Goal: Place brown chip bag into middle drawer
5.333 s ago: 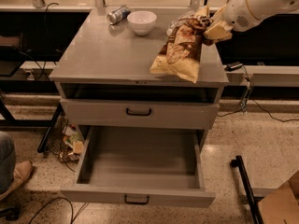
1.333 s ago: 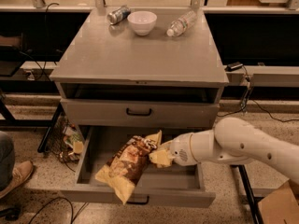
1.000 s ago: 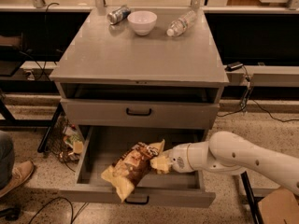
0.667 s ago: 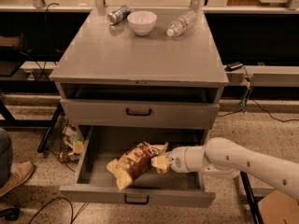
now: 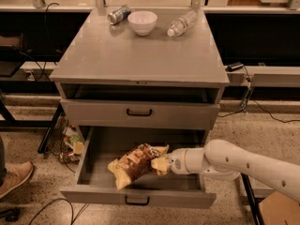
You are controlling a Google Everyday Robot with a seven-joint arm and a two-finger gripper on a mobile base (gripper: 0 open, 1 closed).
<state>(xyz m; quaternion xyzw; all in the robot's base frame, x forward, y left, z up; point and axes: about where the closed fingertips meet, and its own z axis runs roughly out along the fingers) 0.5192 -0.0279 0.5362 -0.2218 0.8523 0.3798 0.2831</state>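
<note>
The brown chip bag lies inside the open middle drawer, with its dark brown middle up and its tan ends pointing left and right. My gripper reaches in from the right on a white arm and is opening at the bag's right end. The bag sits low in the drawer, near the drawer floor. The upper handled drawer front is closed above it.
On the cabinet top stand a white bowl, a can on its side and a plastic bottle on its side. A person's shoe is at the left. Clutter lies on the floor left of the cabinet.
The gripper has carried the bag from the cabinet top down into the open drawer. Over the last second the bag stayed nearly still inside it.
</note>
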